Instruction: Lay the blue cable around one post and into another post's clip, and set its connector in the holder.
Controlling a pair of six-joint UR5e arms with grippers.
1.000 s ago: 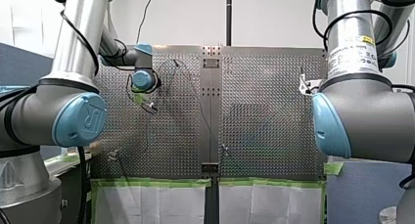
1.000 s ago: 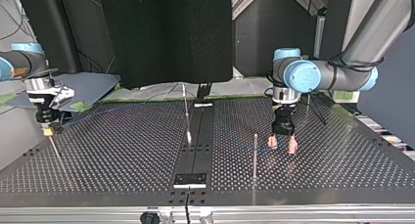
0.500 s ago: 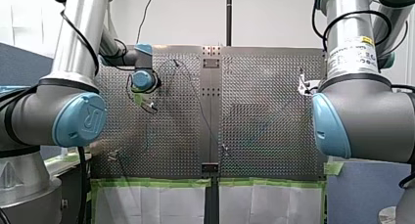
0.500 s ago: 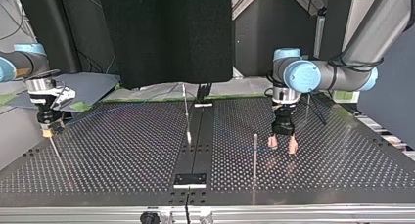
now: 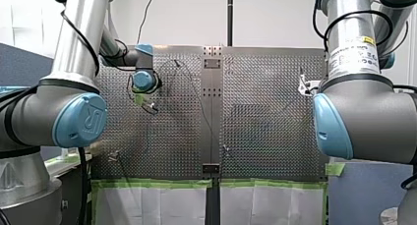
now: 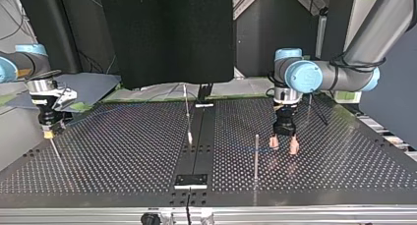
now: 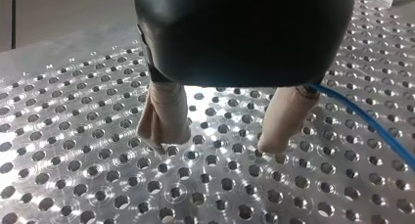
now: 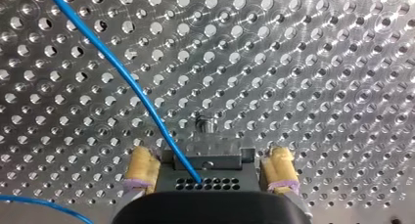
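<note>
- Taking the tall post (image 6: 256,154) at the near side of the table (image 6: 123,176) in the top view as marker, my left gripper (image 6: 283,146) stands just behind it, a little toward that view's right, tips down at the perforated plate
- Its jaws stand apart with nothing between them: the left wrist view shows the beige pads (image 7: 164,117) bare, with plate holes in the gap
- The blue cable (image 7: 364,122) comes out from under that gripper on the outer side of one pad and runs off slantwise over the plate
- So the cable lies beside the gripper, not inside it, and I judge a grab would first call for a sideways shift across the cable's long axis
- My left arm is much the nearer to the tall post, so wrapping there would likely fall to it
- Further back from the tall post, by the dark centre strip (image 6: 196,151), a thinner post (image 6: 186,112) carries a pale piece low down, perhaps the clip but too small to tell
- Farthest from the tall post, at the table's edge on the top view's left, my right gripper (image 6: 47,130) hangs above the plate
- Its yellow pads (image 8: 142,170) are clamped on the two sides of the connector (image 8: 205,161), and the cable climbs away from the connector's face
- Only the wrist views show the cable plainly: the top view gives a faint blue thread, and the front view hides most of my right gripper behind its own elbow (image 5: 339,122)
</note>
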